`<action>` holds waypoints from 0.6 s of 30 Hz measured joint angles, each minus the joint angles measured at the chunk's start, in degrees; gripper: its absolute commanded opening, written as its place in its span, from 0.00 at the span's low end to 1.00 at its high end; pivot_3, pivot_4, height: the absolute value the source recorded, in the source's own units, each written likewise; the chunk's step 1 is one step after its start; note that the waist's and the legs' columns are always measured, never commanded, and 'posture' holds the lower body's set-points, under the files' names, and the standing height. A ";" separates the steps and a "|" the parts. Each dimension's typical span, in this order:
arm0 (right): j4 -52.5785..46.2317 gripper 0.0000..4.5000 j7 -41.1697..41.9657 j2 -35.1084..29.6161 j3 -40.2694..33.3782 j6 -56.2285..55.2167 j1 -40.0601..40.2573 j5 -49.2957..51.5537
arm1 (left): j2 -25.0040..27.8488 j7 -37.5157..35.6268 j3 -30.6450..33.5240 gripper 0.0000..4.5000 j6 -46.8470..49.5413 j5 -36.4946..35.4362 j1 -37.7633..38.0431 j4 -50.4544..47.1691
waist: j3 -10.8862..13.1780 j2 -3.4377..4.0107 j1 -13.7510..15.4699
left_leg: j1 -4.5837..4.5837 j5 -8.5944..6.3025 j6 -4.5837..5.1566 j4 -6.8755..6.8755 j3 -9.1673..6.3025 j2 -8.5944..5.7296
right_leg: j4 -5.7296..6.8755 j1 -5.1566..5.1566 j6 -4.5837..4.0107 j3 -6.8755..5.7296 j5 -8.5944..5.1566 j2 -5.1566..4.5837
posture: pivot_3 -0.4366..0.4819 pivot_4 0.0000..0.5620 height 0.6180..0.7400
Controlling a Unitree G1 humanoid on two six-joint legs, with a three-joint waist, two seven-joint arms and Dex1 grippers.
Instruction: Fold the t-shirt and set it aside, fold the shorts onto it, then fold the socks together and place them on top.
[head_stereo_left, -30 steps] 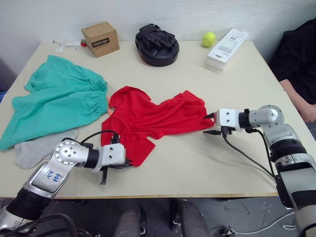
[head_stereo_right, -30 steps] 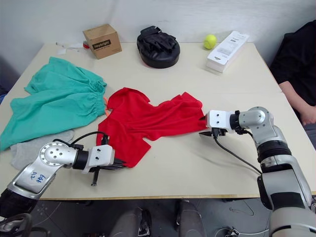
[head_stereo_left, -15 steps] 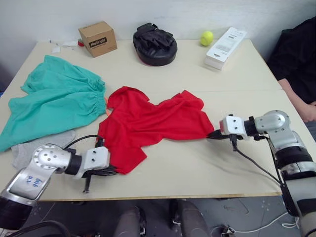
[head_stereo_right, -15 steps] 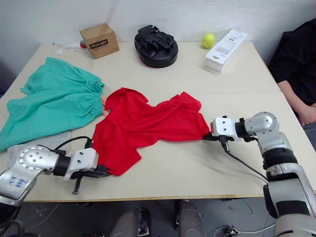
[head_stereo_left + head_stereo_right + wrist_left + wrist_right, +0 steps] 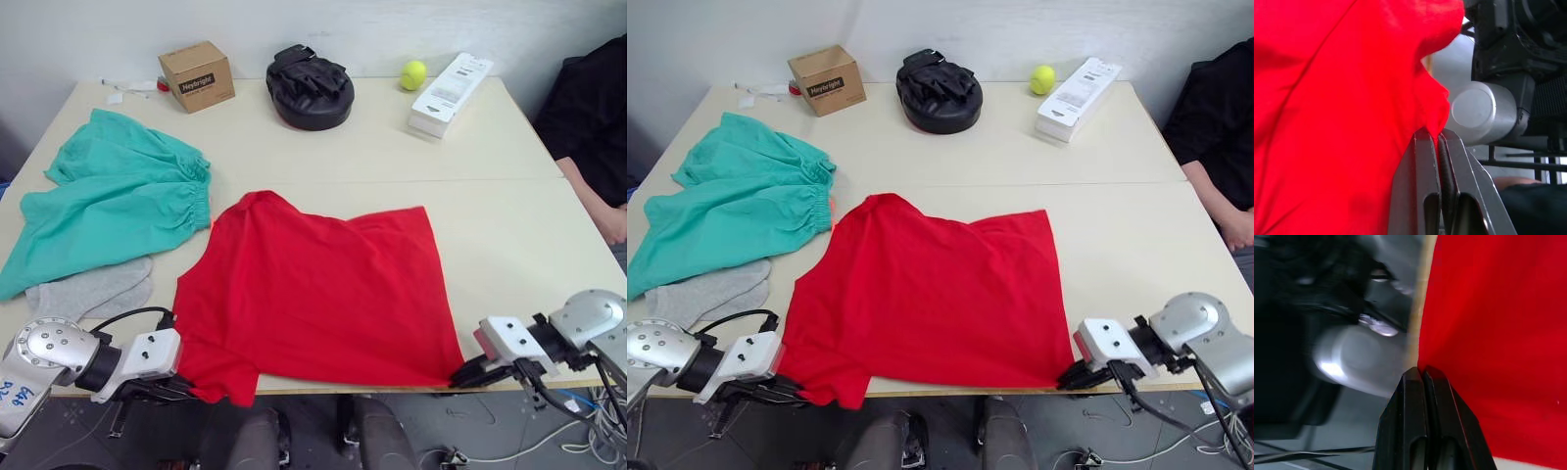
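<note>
**T-shirt stretched flat, both grippers clamped on its near corners**

You can't see either fingertip pair cleanly from the head views: the left gripper [image 5: 186,390] sits under the near-left hem and the right gripper [image 5: 460,376] is at the front table edge. The wrist views settle it: the left fingers [image 5: 1425,171] are pinched on red cloth, and the right gripper [image 5: 1418,382] is clenched at the shirt's edge.

The t-shirt [image 5: 313,294] lies spread at the near middle of the table [image 5: 490,225], its near hem hanging just over the front edge. No neck band is visible. The shorts [image 5: 118,211] lie at the far left, just beside the shirt, their near-left leg cut off by the frame. The socks [image 5: 93,292] lie near the shorts' near edge, partly tucked under them; you can tell them apart as two.

The table is pale beige, against a white wall. Along the far side: a cardboard box [image 5: 196,76], a black padded mitt [image 5: 312,86], a tennis ball [image 5: 412,74], a white flat box [image 5: 450,94]. A person in dark clothing [image 5: 593,127] sits at the right, cut off.
</note>
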 measured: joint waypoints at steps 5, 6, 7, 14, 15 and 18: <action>-3.75 0.01 -2.46 0.24 -3.17 2.14 3.99 0.04 | -2.19 1.36 -0.47 0.00 -0.78 0.53 -0.28 -0.41 | -0.05 0.12 0.76 | 0.02 0.00 0.02 0.02 0.03 -0.01 | 0.00 0.01 0.00 0.03 0.00 0.00 | 0.48 0.27 1.00; -4.08 0.01 -2.65 0.24 -3.40 2.49 4.34 0.07 | -2.37 1.63 -0.47 0.00 -0.77 0.52 -0.29 -0.49 | -0.05 0.12 1.07 | 0.04 0.00 0.02 0.03 0.02 -0.01 | 0.00 0.02 0.00 0.02 0.00 0.00 | 0.48 0.27 1.00; -4.72 0.01 -3.01 0.26 -4.08 2.66 5.05 0.06 | -2.48 1.80 -0.47 0.00 -0.64 0.46 -0.26 -0.63 | -0.05 0.12 1.34 | 0.01 -0.01 0.02 0.04 0.02 -0.01 | 0.00 0.00 0.00 0.02 0.00 0.00 | 0.48 0.27 1.00; -5.15 0.01 -3.64 0.28 -7.51 3.33 7.52 -0.02 | -1.50 0.55 -0.24 0.00 2.52 -0.65 4.14 -2.49 | -0.04 0.09 1.19 | -0.02 -0.05 0.08 0.03 0.03 0.02 | -0.04 -0.02 -0.02 0.02 -0.01 0.05 | 0.48 0.27 1.00; -5.14 0.01 -3.62 0.28 -7.76 3.52 7.59 -0.01 | -1.25 0.25 -0.19 0.00 2.78 -0.71 4.38 -2.52 | -0.04 0.09 1.18 | -0.02 -0.05 0.07 0.03 0.03 0.03 | -0.04 -0.02 -0.02 0.02 -0.01 0.05 | 0.48 0.27 1.00; -5.19 0.01 -3.31 0.29 -8.31 4.19 8.06 0.17 | 0.01 -0.84 1.70 0.00 4.10 -1.70 5.77 -3.90 | -0.04 0.09 1.23 | -0.03 -0.07 0.10 0.06 0.03 0.02 | -0.04 -0.02 -0.02 0.01 -0.02 0.05 | 0.48 0.27 1.00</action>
